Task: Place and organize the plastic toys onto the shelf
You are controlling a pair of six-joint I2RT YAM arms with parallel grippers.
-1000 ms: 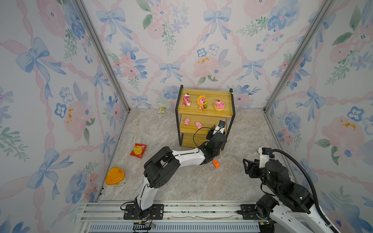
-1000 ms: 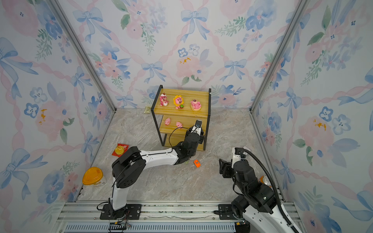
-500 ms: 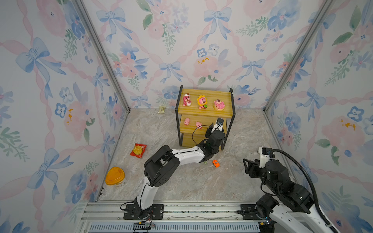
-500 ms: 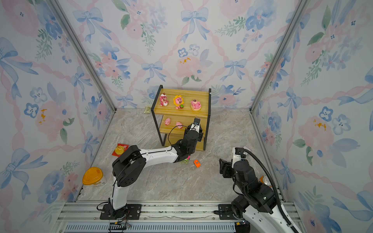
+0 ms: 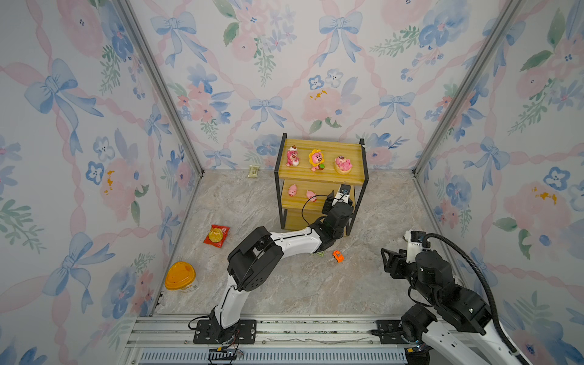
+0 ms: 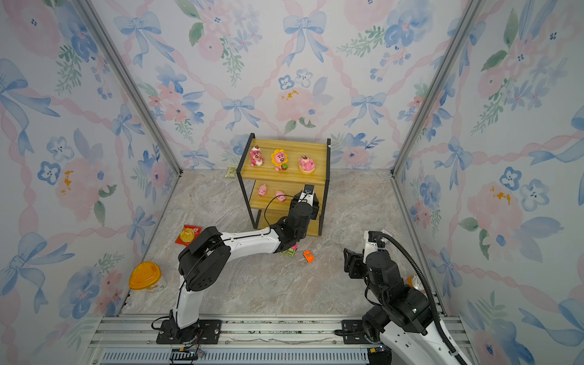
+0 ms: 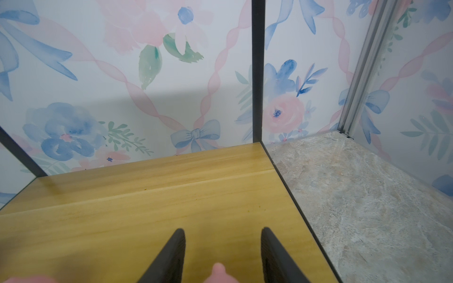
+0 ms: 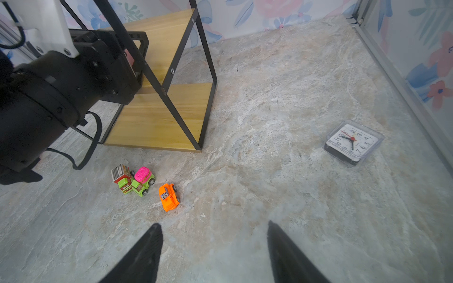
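The shelf (image 5: pixel 357 151) stands by the back wall. Three pink bear figurines (image 5: pixel 292 157) are in a row on its top board, and two pink pigs (image 5: pixel 292 190) lie on the middle board. My left gripper (image 7: pixel 221 230) reaches over the right end of that board. It is open, and a third pig (image 7: pixel 217 272) sits between its fingers (image 7: pixel 175 250) with a gap on each side. On the floor in front lie an orange car (image 8: pixel 168 197), a pink-green car (image 8: pixel 143 180) and a grey-green one (image 8: pixel 122 178). My right gripper (image 8: pixel 213 224) hovers open and empty high above the floor, well to the right of the orange car.
A red snack packet (image 5: pixel 216 235) and an orange-lidded jar (image 5: pixel 179 276) sit at the left. A small alarm clock (image 8: pixel 353 142) lies near the right wall. A small wrapped packet (image 5: pixel 253 171) is by the back wall. The shelf's black upright posts (image 8: pixel 171 103) flank the left wrist.
My left gripper has moved slightly further in over the middle board, and its jaws have parted from the pig. The right arm has not moved.
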